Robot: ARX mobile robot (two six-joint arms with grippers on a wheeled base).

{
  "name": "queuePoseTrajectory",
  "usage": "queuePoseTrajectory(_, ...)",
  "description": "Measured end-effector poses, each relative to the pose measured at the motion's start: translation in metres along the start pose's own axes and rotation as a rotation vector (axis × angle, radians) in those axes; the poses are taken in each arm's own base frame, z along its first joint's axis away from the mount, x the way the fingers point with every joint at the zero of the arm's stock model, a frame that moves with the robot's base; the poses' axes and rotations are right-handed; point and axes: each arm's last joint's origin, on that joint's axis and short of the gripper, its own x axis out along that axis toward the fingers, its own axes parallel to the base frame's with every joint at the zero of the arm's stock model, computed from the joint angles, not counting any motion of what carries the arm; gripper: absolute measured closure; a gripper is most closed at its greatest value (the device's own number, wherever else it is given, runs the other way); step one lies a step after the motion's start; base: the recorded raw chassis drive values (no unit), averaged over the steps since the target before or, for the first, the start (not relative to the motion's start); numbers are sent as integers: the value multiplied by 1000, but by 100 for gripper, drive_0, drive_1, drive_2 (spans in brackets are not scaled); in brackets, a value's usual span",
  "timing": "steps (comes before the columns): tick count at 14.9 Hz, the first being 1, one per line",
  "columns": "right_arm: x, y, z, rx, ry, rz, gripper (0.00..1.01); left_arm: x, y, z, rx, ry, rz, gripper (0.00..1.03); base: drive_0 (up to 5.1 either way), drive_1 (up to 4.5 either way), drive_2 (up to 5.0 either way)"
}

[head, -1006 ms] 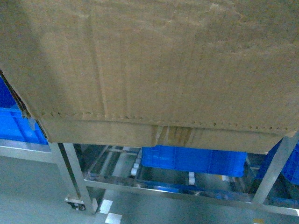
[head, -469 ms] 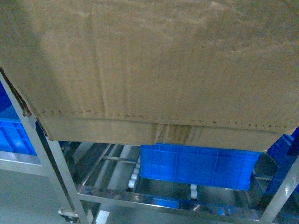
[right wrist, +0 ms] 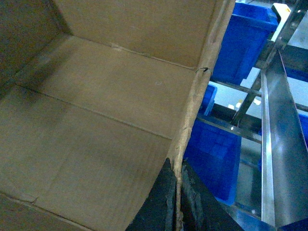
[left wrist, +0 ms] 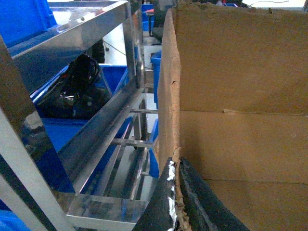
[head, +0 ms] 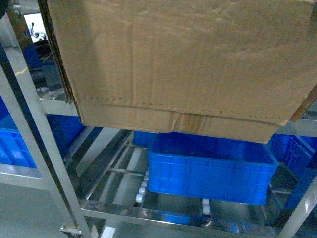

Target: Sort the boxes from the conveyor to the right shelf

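A large brown cardboard box [head: 188, 64] fills the upper head view, held in the air in front of the steel right shelf [head: 29, 129]. My left gripper [left wrist: 174, 192] is shut on the box's left wall edge [left wrist: 169, 96], one finger on each side. On the opposite wall [right wrist: 199, 96], my right gripper [right wrist: 176, 197] is shut in the same way. The box's inside [right wrist: 96, 120] is empty. The shelf's roller rails [head: 142, 188] show below the box. The conveyor is out of view.
A blue crate [head: 210, 168] sits on the lower shelf tier under the box. More blue crates [head: 15, 144] stand at the left and at the right [right wrist: 245, 43]. Angled steel posts [left wrist: 86, 139] and rails [right wrist: 279, 144] run close on both sides of the box.
The box now sits higher and further right in the head view. The shelf and the blue crate below look larger and closer, with more of the left post in sight.
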Motion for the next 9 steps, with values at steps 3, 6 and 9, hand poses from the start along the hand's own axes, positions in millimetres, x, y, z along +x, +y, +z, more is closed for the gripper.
queuePoseTrajectory(3, 15, -6, 8, 9, -11, -13, 99, 12, -5, 5, 4, -11, 10, 101, 0, 0, 0)
queuePoseTrajectory(6, 28, -14, 17, 20, -1, -16, 99, 32, -12, 8, 10, -33, 24, 98, 0, 0, 0)
queuePoseTrajectory(9, 27, -20, 18, 20, -8, -45, 62, 35, -8, 7, 31, -32, 61, 61, 0, 0, 0)
